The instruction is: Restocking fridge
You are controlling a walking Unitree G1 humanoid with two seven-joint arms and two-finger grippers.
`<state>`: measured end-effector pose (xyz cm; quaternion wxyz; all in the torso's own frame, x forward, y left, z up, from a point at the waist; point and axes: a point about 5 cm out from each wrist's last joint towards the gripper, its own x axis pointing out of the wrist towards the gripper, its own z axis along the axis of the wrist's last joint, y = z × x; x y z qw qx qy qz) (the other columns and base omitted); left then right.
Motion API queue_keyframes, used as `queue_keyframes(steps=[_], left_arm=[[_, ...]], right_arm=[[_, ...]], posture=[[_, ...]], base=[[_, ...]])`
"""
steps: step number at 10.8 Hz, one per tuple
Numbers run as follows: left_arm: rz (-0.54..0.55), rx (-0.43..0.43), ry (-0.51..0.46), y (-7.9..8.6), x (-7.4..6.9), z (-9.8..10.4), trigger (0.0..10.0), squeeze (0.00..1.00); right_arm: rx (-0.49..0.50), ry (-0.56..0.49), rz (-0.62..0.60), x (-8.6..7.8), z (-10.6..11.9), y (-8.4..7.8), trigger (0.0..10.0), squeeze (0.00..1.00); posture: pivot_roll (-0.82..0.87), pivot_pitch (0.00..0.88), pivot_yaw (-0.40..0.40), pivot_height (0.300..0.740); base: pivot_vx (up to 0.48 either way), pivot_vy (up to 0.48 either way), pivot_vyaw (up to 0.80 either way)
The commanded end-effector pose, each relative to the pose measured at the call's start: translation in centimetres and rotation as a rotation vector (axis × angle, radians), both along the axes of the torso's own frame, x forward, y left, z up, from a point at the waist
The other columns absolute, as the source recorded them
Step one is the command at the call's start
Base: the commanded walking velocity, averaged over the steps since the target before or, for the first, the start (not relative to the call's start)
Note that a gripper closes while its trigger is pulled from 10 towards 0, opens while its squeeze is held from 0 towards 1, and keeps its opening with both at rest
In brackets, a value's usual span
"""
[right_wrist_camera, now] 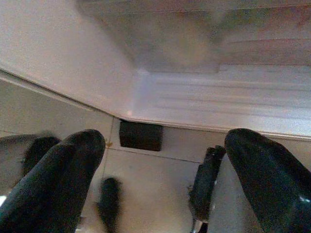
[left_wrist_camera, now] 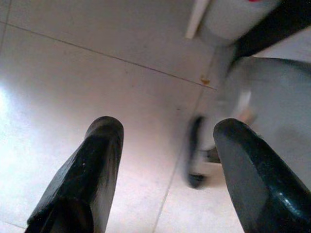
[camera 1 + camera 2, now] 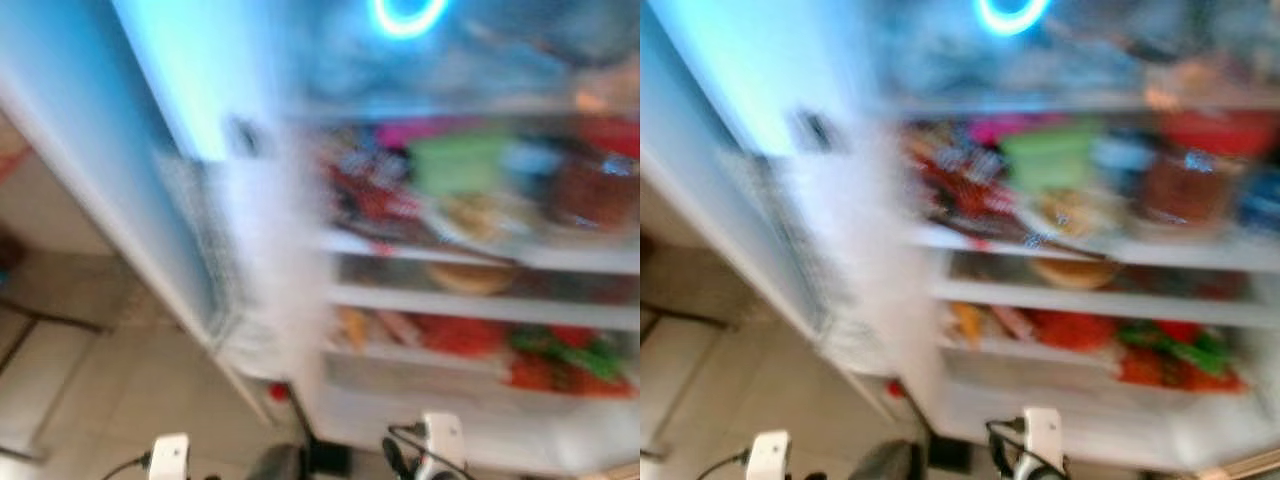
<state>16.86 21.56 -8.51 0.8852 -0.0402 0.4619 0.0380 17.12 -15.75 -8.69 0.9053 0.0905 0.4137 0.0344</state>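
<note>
Head views, motion-blurred: I face the open fridge point(image 3: 470, 270), its door point(image 3: 150, 150) swung out toward 9 o'clock and its stocked shelves spread from 12 to 3 o'clock. No brand, label or writing can be read anywhere; the blur smears every package. On the upper shelf point(image 3: 440, 250) I make out a green container point(image 3: 455, 165), red packets point(image 3: 375, 200) at its 8 o'clock and a dark red jar point(image 3: 1185, 190) toward 3 o'clock; a glowing blue ring point(image 3: 405, 15) sits at 12 o'clock. The lower drawer point(image 3: 480, 365) holds red and green produce point(image 3: 560, 360), too blurred to name. Left wrist view: the left gripper point(image 2: 167, 145) hangs low with its two black fingers point(image 2: 92, 170) spread wide, holding nothing and touching nothing, over pale floor tiles point(image 2: 73, 82). Right wrist view: the right gripper point(image 1: 165, 160) is likewise spread wide and empty, its fingers point(image 1: 267, 179) pointing at the white base of the fridge point(image 1: 194, 97), near it but apart; a dark square point(image 1: 141, 136) lies just below that base. Both wrists point(image 3: 440, 440) appear at 6 o'clock in the head views.
</note>
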Motion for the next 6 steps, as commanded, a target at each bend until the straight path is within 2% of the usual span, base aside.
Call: queue_keyframes(steps=[1, 6], left_arm=[[0.004, 0.021, 0.034, 0.87, -0.82, -0.20, 10.0, 0.00], [-0.008, 0.013, 0.046, 0.76, -1.12, -0.35, 10.0, 0.00]], right_arm=[[0.028, 0.133, -0.019, -3.25, -1.50, 0.58, 10.0, 0.00], [0.017, 0.145, -0.033, -3.60, -1.64, 0.48, 10.0, 0.00]], posture=[[0.06, 0.091, 0.107, 0.633], [0.06, 0.061, 0.098, 0.633]], base=[[0.000, 0.439, 0.00], [0.000, 0.427, 0.00]])
